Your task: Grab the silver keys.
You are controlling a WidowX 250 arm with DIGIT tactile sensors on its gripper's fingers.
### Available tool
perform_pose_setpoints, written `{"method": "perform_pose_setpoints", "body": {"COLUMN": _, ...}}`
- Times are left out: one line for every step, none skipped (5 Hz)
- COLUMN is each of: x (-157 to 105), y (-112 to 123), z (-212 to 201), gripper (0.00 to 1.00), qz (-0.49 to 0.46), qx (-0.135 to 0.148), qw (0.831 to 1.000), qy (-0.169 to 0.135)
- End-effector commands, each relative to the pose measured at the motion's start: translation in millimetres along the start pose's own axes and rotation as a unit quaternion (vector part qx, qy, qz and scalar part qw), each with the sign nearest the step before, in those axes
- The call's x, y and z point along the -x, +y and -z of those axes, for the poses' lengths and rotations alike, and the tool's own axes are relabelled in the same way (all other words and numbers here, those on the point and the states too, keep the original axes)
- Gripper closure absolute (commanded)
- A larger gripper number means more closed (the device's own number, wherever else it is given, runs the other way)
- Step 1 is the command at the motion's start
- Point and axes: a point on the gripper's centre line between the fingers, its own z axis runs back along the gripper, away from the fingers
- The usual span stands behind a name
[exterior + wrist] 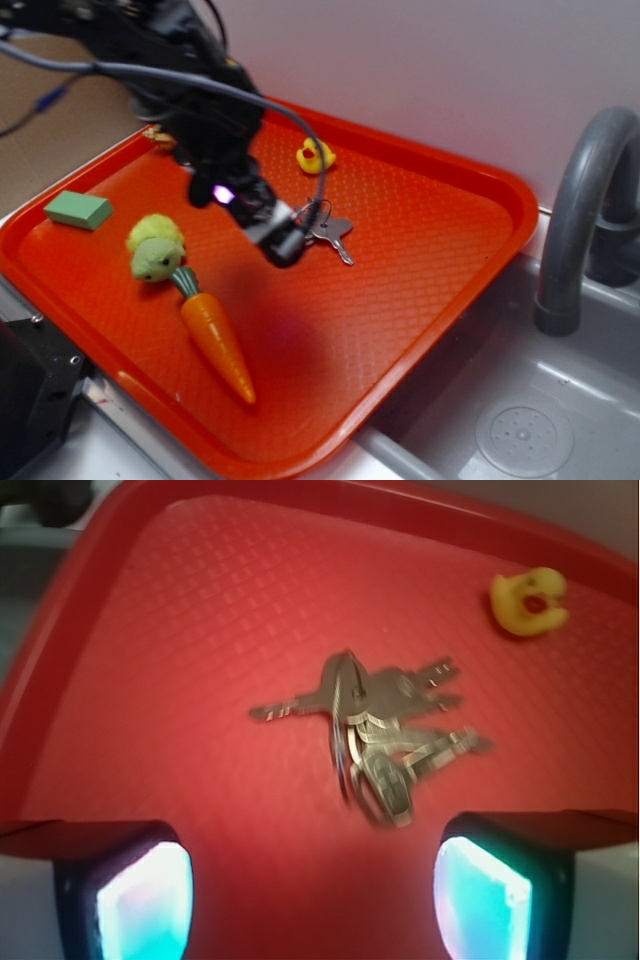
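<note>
While hand [283, 243] hangs low over red tray [440, 250], silver keys [330, 230] lie flat on tray floor, near middle, just beside hand's tip. Wrist view: keys [375, 730] sit ahead of both fingers [145, 895], none between them, so hand spread wide, gripping nothing. Rubber duck [314, 156] near tray's back rim, apart from keys. Plush carrot [215, 340] and green fuzzy toy [155, 250] toward front left, green block [78, 210] at left corner. Tray on counter, grey sink [520, 420] and faucet [585, 200] off to right.
</note>
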Motion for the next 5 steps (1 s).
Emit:
{"method": "perform_pose_setpoints", "body": {"x": -36.1, "y": 2.2, "z": 14.6, "gripper": 0.0, "qz": -0.017, "qx": -0.001, "qw": 1.0, "qy": -0.006}}
{"method": "perform_pose_setpoints", "body": {"x": -33.2, "y": 1.5, "z": 15.2, "gripper": 1.0, "qz": -0.024, "qx": 0.014, "qw": 1.0, "qy": -0.012}}
{"method": "perform_pose_setpoints", "body": {"x": -30.2, "y": 0.0, "z": 14.2, "gripper": 1.0, "qz": -0.022, "qx": 0.012, "qw": 1.0, "qy": -0.011}}
{"method": "perform_pose_setpoints", "body": {"x": -27.4, "y": 0.2, "z": 10.3, "gripper": 1.0, "qz": -0.025, "qx": 0.017, "qw": 1.0, "qy": -0.008}}
{"method": "perform_pose_setpoints", "body": {"x": -24.7, "y": -0.3, "z": 12.3, "gripper": 1.0, "qz": -0.018, "qx": 0.005, "qw": 1.0, "qy": -0.006}}
